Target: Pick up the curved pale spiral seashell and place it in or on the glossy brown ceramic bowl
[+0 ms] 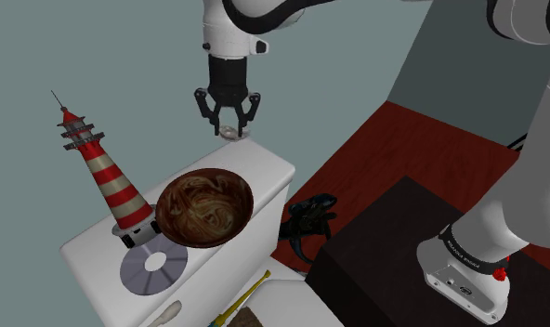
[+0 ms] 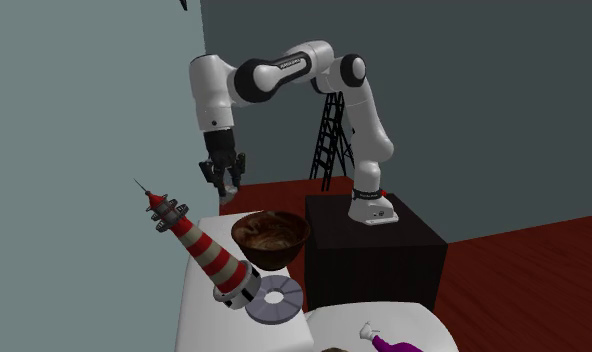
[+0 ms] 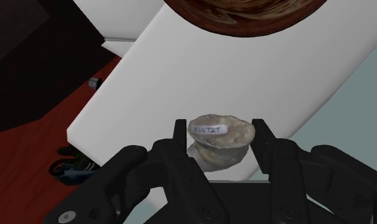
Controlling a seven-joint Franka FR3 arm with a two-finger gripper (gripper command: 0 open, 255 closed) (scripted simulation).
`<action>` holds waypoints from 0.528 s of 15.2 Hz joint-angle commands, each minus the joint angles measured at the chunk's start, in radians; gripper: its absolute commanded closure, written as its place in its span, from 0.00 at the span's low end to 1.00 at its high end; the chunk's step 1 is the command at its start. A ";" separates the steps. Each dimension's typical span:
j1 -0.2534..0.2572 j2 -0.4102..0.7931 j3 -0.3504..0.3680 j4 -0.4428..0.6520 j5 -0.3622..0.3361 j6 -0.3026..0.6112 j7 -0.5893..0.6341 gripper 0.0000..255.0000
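While the gripper [image 1: 229,128] hangs straight down over the end of the white slab [image 1: 264,172] farthest from the lighthouse, its fingers hold the seashell [image 1: 231,131] between them. Wrist view: shell [image 3: 220,143] sits in the gap of the gripper [image 3: 220,124], small white label on its top. One finger is right at its edge and the other shows a thin gap, but it's clamped between them. Shell looks to be held in the air above the slab, near the end corner on the wall side.

Brown bowl [image 1: 205,206] is mid-slab, towards the edge facing the stand, mouth tipped towards the shoulder camera, apart from the shell. Its inside is glossy and streaked.

Red-and-white lighthouse [image 1: 111,181] stands at the opposite end, leaning. A silver disc [image 1: 154,267] lies flat just beside its base.
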 commanded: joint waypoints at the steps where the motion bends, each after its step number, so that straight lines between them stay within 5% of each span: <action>1: 0.000 -0.004 0.001 0.023 0.002 -0.027 0.002 1.00; 8: 0.004 -0.012 0.005 0.097 0.004 -0.106 0.009 1.00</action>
